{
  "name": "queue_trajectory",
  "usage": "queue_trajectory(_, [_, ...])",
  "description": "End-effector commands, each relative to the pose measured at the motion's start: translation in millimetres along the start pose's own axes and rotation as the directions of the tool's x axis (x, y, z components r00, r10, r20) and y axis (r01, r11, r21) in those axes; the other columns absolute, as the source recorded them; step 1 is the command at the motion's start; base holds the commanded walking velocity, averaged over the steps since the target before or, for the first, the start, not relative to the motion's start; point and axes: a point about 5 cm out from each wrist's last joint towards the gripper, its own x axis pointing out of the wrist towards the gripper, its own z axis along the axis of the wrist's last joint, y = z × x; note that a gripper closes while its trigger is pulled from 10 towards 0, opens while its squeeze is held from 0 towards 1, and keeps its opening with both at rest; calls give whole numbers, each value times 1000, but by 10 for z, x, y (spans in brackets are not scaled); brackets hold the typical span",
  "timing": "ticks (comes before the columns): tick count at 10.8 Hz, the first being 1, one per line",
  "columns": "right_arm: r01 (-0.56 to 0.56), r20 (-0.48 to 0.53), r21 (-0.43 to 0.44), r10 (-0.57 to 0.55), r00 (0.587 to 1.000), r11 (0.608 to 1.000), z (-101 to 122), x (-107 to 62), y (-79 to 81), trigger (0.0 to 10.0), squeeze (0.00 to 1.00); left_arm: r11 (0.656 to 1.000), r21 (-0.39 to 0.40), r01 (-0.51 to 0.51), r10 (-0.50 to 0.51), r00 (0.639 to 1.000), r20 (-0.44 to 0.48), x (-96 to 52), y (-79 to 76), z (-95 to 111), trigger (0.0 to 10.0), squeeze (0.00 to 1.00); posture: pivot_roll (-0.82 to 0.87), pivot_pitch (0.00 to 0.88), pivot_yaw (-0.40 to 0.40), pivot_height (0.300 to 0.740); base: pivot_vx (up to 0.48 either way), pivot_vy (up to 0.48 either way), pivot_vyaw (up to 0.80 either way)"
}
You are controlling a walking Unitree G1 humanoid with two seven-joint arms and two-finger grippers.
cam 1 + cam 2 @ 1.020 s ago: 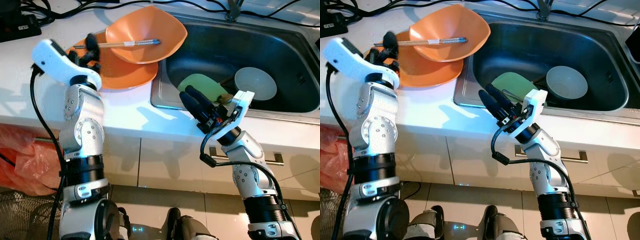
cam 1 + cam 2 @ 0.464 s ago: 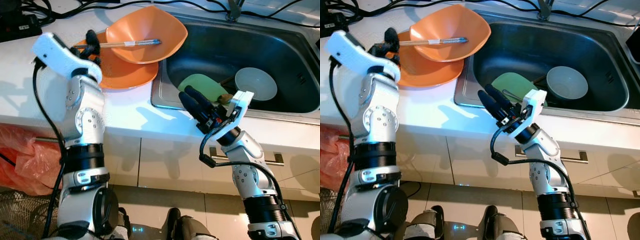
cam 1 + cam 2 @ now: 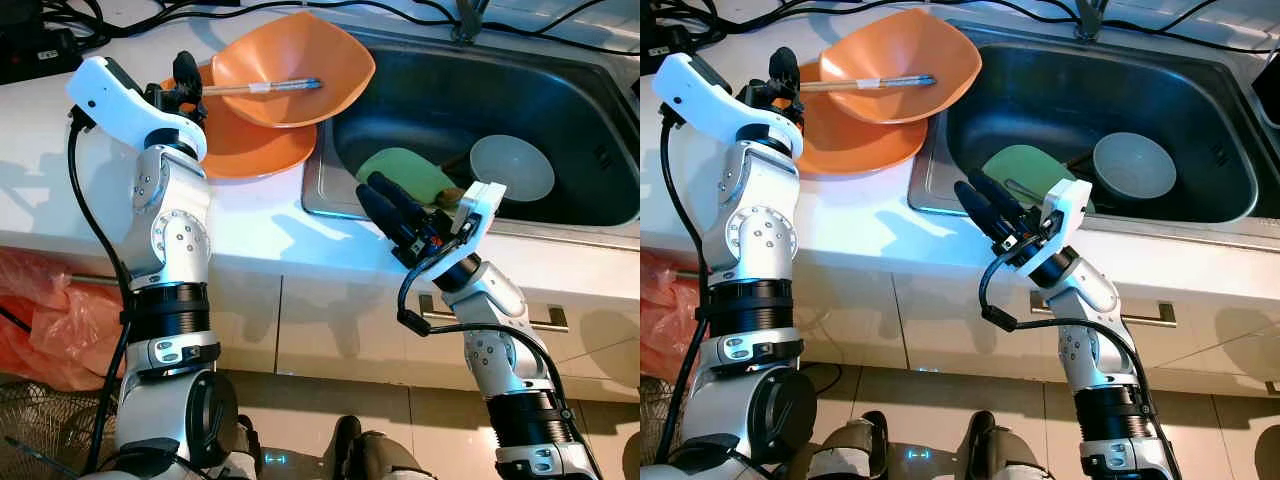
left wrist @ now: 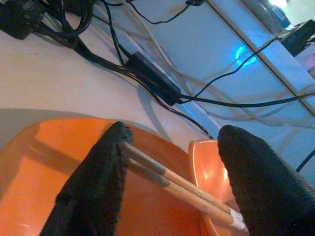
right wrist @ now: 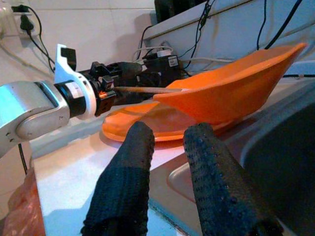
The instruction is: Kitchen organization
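A pair of wooden chopsticks (image 3: 260,88) lies across a deep orange bowl (image 3: 290,55), which rests on a flat orange plate (image 3: 250,150) on the white counter, left of the sink (image 3: 560,90). My left gripper (image 3: 187,88) is open at the chopsticks' free ends. In the left wrist view the chopsticks (image 4: 172,184) pass between its fingers, their ends against one finger (image 4: 98,182). My right gripper (image 3: 372,185) hovers over the sink's front left corner, its fingers (image 5: 128,182) slightly apart and holding nothing, pointing toward the orange bowl (image 5: 231,88).
In the sink lie a pale green plate (image 3: 405,170) and a white bowl (image 3: 512,165). Black cables and a power adapter (image 3: 30,45) run along the counter's back. An orange plastic bag (image 3: 40,310) sits on the floor at left. Cabinet fronts lie below the counter.
My left arm has risen and reached toward the bowl, bringing its open fingers around the chopsticks' ends. The right arm has barely moved.
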Motion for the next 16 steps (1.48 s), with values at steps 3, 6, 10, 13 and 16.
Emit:
queue_trajectory(3, [12, -53, 19, -11, 999, 1000, -104, -64, 4, 10000, 0, 999, -7, 40, -40, 999, 3, 3, -115, -5, 0, 0, 202, 202, -90, 740, 0, 0, 0])
queue_trajectory(6, [12, -54, 17, -11, 998, 1000, -111, -50, -2, 10000, 0, 999, 1, 51, -51, 999, 12, -9, -133, 15, 0, 0, 208, 202, -90, 740, 0, 0, 0])
queue_trajectory(10, [15, -55, 13, -14, 998, 1000, -114, -47, -8, 10000, 0, 997, 4, 72, -72, 997, 26, -12, -175, 43, 0, 0, 209, 200, -88, 740, 0, 0, 0])
queue_trajectory(13, [16, -59, 13, -16, 998, 1000, -121, -50, -13, 10000, 0, 997, -5, 83, -83, 996, 43, -23, -193, 82, 0, 0, 211, 200, -91, 740, 0, 0, 0])
queue_trajectory(16, [12, -61, 14, -12, 998, 1000, -127, -42, -18, 10000, 0, 990, -63, 123, -118, 990, 80, -53, -235, 152, 0, 0, 213, 196, -94, 740, 0, 0, 0])
